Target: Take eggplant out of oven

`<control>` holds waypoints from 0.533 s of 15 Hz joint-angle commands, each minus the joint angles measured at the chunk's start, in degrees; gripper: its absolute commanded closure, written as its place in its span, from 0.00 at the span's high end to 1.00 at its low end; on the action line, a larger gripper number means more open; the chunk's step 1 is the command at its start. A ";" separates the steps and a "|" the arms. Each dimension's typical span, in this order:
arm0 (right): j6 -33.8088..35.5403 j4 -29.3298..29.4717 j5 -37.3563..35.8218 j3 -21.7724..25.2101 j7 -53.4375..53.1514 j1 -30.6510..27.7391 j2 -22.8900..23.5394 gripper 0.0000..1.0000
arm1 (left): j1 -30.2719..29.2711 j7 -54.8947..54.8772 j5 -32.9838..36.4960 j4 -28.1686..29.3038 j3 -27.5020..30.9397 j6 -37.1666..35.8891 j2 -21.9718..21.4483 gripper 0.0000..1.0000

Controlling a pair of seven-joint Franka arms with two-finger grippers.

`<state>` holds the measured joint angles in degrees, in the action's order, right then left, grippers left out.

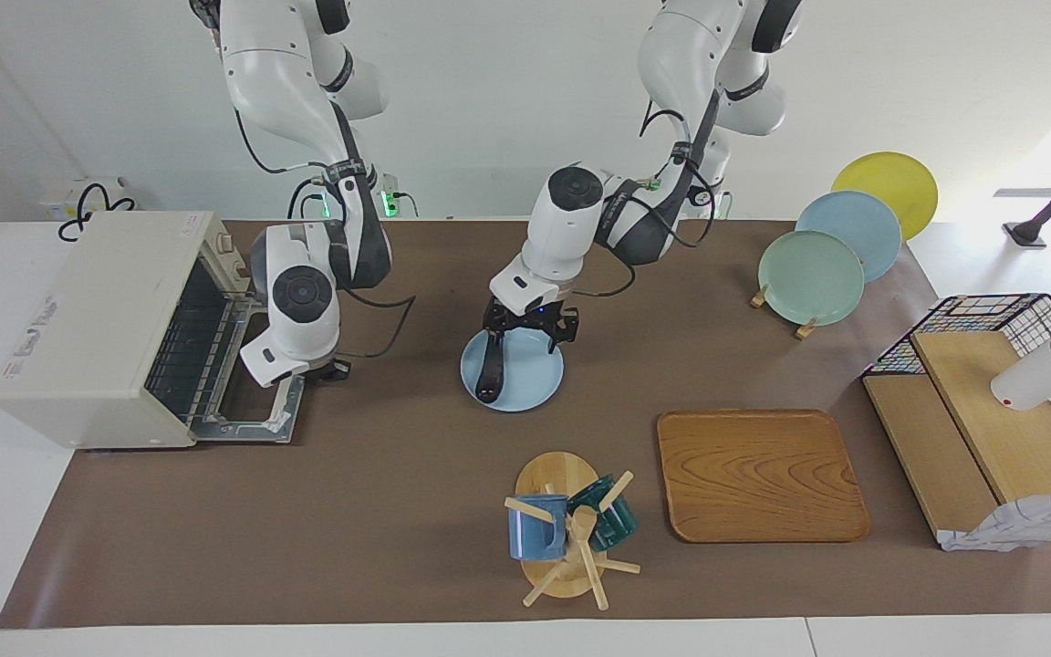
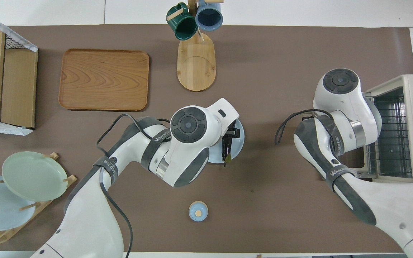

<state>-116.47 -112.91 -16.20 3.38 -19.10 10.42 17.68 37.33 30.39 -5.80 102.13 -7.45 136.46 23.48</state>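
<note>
The eggplant [image 1: 488, 370] lies on a light blue plate [image 1: 525, 379] in the middle of the table, along the plate's edge toward the oven; it also shows in the overhead view [image 2: 226, 149]. My left gripper [image 1: 531, 336] hangs open just above the plate, beside the eggplant's upper end. The cream-white oven [image 1: 92, 319] stands at the right arm's end of the table with its door [image 1: 247, 415] dropped open and its wire rack [image 2: 389, 139] bare. My right gripper [image 1: 325, 370] is low at the door's outer edge.
A wooden tray [image 1: 758, 474] and a mug tree [image 1: 562, 534] with a blue and a green mug stand farther from the robots. A plate rack [image 1: 808, 278], a wire basket with wooden boards [image 1: 991, 420] and a white bottle [image 1: 1041, 374] are at the left arm's end. A small blue round lid [image 2: 198, 210] lies near the robots.
</note>
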 commanded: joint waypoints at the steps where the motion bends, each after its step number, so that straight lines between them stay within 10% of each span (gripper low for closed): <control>1: 3.43 0.40 -2.61 -0.39 6.42 -2.24 -4.48 0.07 | 1.96 0.02 -0.44 -1.33 0.94 3.02 2.44 1.00; 8: 14.15 6.38 -1.73 -0.48 14.09 -7.17 -9.06 0.07 | 3.19 -0.07 -0.44 1.48 1.03 6.62 3.24 0.99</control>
<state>-104.60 -108.38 -16.09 2.70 -7.29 5.54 8.02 39.41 30.39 -5.80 102.30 -7.44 141.00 26.57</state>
